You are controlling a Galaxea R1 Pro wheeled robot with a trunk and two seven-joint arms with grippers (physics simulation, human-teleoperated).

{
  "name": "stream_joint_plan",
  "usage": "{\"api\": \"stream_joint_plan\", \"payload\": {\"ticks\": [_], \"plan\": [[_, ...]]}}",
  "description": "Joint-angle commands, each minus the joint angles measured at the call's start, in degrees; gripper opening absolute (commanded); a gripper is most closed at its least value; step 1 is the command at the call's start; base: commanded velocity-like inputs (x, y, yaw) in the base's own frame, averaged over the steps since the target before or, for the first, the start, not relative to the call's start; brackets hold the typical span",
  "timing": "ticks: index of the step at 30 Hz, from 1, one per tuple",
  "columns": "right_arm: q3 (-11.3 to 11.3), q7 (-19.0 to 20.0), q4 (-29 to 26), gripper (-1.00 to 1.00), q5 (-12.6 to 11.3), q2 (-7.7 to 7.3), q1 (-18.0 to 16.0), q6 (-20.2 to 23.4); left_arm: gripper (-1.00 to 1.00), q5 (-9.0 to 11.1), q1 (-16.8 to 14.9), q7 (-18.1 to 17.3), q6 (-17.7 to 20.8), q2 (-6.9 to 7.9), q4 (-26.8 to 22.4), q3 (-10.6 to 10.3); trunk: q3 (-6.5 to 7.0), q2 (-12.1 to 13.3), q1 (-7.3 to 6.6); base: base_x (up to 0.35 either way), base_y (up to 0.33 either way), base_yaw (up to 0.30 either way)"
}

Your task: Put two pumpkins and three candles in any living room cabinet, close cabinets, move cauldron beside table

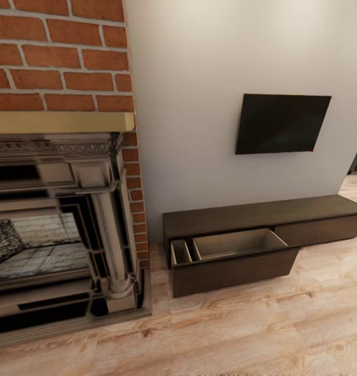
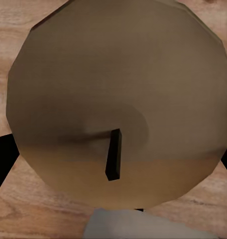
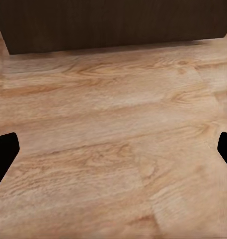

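- Fireplace (image 1: pixel 58 230), head view, far left: a carved grey surround under a pale mantel shelf (image 1: pixel 61 121), set in a red brick chimney breast (image 1: pixel 63 52). It stands on the floor against the wall and plays no part in the task.
- Floor (image 1: pixel 241 334): light wood-grain planks, bare across the whole near edge.
- Candle (image 2: pixel 118 99), left wrist view: a beige-tan round top with a short dark wick (image 2: pixel 113 160), seen end-on against the planks. It sits right under my left camera, so I judge my left pincer is clamped on it for carrying; black finger edges flank it, but I cannot tell the grip for certain.
- Cabinet (image 1: pixel 262 214), centre to right: a long, low, dark brown unit along the white wall. I judge the candle is destined for it.
- Drawer (image 1: pixel 233 261): pulled out at the cabinet's left end, its pale beige inside split into a narrow compartment and a wide one, both showing empty. It is open, I judge, to receive the task's things.
- Screen (image 1: pixel 282 123): a dark flat panel on the wall above the cabinet.
- Right pincer (image 3: pixel 113 154), right wrist view: fingers (image 3: pixel 4 152) apart, nothing between them, over bare planks near the cabinet's dark front (image 3: pixel 113 25).
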Motion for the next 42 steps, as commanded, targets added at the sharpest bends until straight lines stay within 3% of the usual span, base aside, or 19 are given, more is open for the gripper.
{"api": "stream_joint_plan", "payload": {"ticks": [1, 10, 35, 42], "plan": [[0.48, -0.43, 0.01, 1.00, -0.11, 0.01, -0.04, -0.10, -1.00, 0.00, -0.11, 0.55, -0.28, 0.00, -0.24, -0.39, -0.12, -0.03, 0.00, 0.000, 0.000, -0.219], [0.51, -0.43, -0.06, 1.00, -0.08, 0.02, -0.04, -0.22, -1.00, 0.00, -0.09, 0.54, -0.41, -0.70, -0.25, -0.37, -0.47, -0.03, 0.00, 0.000, 0.000, -0.257], [0.80, -0.22, -0.15, 1.00, -0.07, 0.16, -0.04, 0.20, -1.00, 0.00, -0.04, 0.55, 0.46, 0.12, -0.57, -0.56, -0.49, -0.03, 0.00, 0.000, 0.000, -0.293], [0.74, 2.32, -0.09, 1.00, 0.01, 0.04, -0.04, 0.49, -1.00, 0.00, -0.04, 0.55, 0.59, -0.02, -0.54, -0.59, -0.55, -0.03, 0.00, 0.000, 0.000, -0.295]]}}
